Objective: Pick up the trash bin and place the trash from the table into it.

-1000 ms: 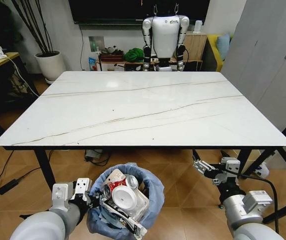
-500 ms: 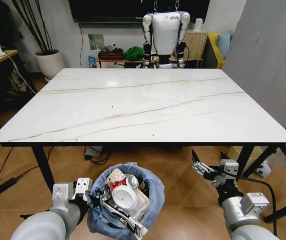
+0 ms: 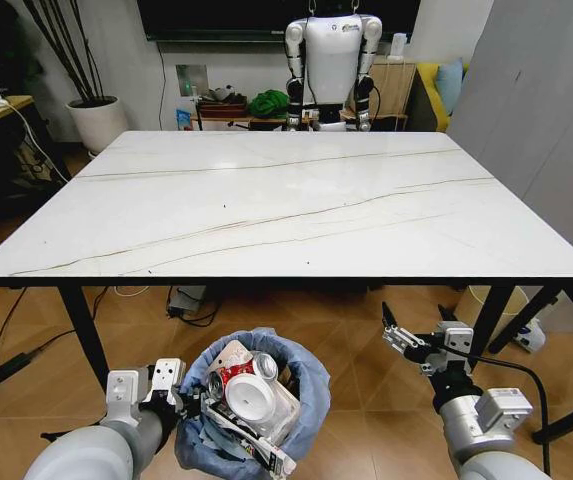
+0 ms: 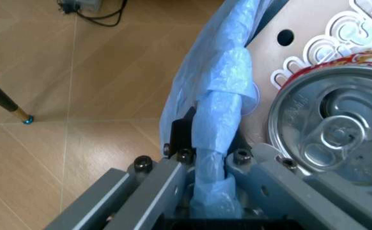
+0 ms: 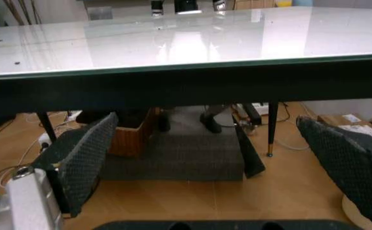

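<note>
Since the earlier head frames the whole picture has shifted: the table (image 3: 286,205) sits higher and nearer in view, which is read as the camera moving, not the things. Its marble top carries no litter, so the task is judged nearly complete. The trash bin (image 3: 254,405) is held low in front of the table, the trash (image 3: 246,395) heaped inside. The left gripper (image 3: 171,398) is kept at its rim; the right gripper (image 3: 411,345) is held out low, fingers apart.

From the left wrist, the fingers (image 4: 173,177) are clamped on the bin's blue liner (image 4: 221,115), beside a can top (image 4: 333,134).

From the right wrist, 2 padded fingers (image 5: 87,158) are spread wide below the table edge.
</note>
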